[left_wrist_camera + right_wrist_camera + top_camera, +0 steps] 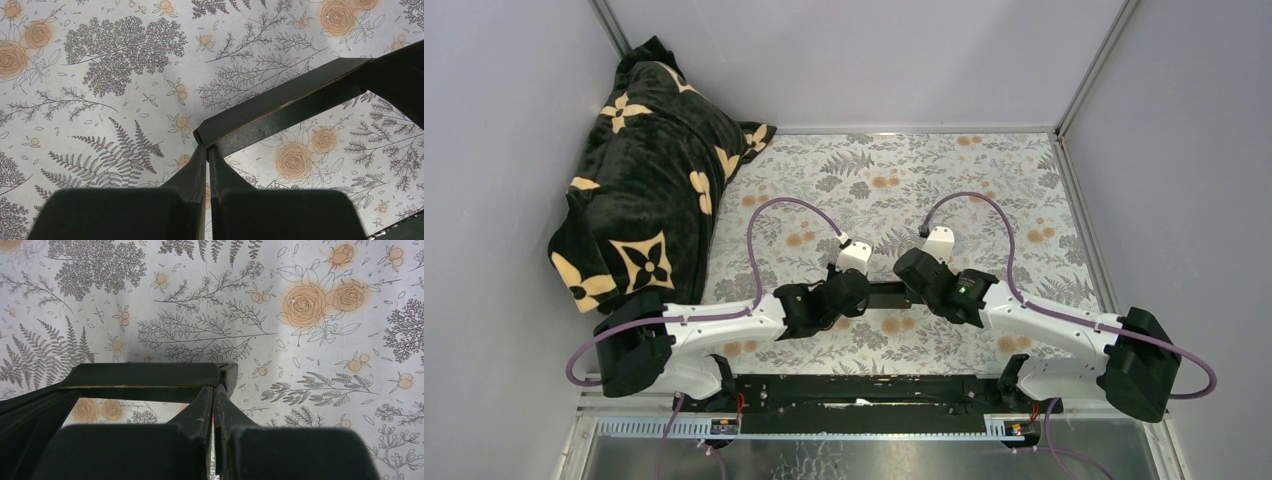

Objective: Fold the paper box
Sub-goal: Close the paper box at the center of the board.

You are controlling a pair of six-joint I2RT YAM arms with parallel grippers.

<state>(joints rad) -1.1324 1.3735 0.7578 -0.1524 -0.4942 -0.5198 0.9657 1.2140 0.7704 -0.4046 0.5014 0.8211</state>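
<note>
Paper box (887,295) sits at mid-counter toward the near edge, a single open black box held between two arms. Left fingers (192,175) are pressed together on its left corner, and right fingers (200,410) are clamped on its right end. Bare floral counter (984,190) lies open on the far and right sides. One black blanket (649,190) is heaped in the far left corner, well apart. From above the wrists hide most of the box, leaving only a short dark strip showing.
</note>
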